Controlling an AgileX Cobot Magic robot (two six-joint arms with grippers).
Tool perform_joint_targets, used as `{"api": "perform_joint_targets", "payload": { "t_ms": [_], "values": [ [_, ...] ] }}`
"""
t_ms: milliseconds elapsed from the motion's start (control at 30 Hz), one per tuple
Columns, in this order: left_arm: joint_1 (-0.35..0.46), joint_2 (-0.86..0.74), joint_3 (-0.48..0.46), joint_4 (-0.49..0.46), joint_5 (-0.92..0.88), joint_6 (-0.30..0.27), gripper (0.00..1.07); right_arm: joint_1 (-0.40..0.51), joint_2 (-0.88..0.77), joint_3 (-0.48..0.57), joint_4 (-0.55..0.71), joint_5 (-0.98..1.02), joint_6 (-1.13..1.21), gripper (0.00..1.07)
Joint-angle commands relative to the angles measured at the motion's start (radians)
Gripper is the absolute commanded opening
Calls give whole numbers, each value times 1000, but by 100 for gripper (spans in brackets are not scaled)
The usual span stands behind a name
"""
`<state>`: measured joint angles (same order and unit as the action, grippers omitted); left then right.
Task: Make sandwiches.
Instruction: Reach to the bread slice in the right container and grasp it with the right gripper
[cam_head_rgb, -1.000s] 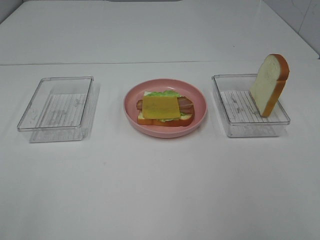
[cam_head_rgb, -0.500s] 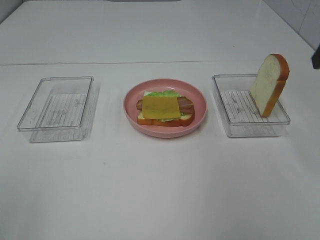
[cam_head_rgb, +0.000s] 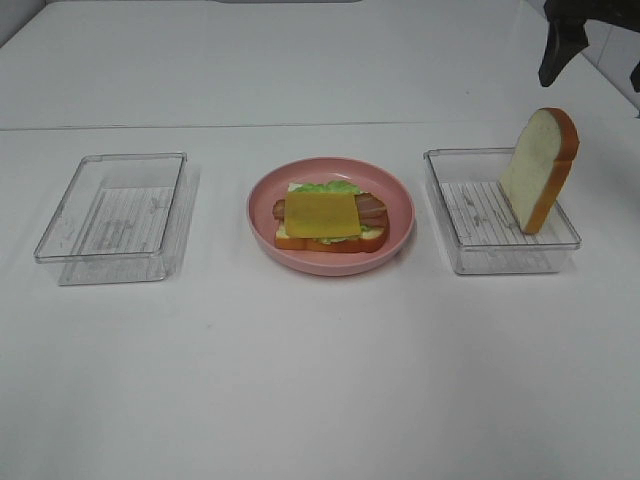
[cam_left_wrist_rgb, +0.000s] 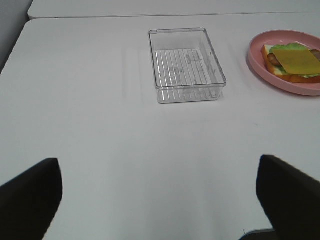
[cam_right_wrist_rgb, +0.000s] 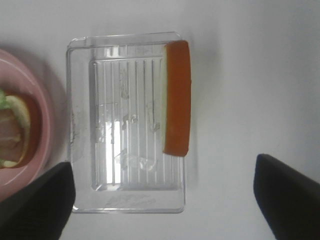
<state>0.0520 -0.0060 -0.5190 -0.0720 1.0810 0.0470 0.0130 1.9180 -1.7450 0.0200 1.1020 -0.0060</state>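
Overhead, only the right gripper (cam_right_wrist_rgb: 162, 200), jaws apart, shows the bread slice's (cam_right_wrist_rgb: 177, 97) crust edge.

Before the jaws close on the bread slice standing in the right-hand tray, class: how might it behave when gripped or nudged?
The bread slice stands on edge, leaning against the tray wall, so a nudge would probably tip it flat. It looks like thick foam: likely light and slightly squashy. Its broad flat faces should suit a pinch.
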Motion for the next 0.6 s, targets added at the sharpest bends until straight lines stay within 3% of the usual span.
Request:
{"api": "perform_joint_targets", "payload": {
  "t_ms": [33, 600],
  "values": [
    [1, -16, 1, -10, -11, -6, 98, -4, 100, -96, -33, 47, 6, 93],
    [1, -16, 1, -10, -11, -6, 98, -4, 270, -145, -20, 15, -20, 93]
  ]
}}
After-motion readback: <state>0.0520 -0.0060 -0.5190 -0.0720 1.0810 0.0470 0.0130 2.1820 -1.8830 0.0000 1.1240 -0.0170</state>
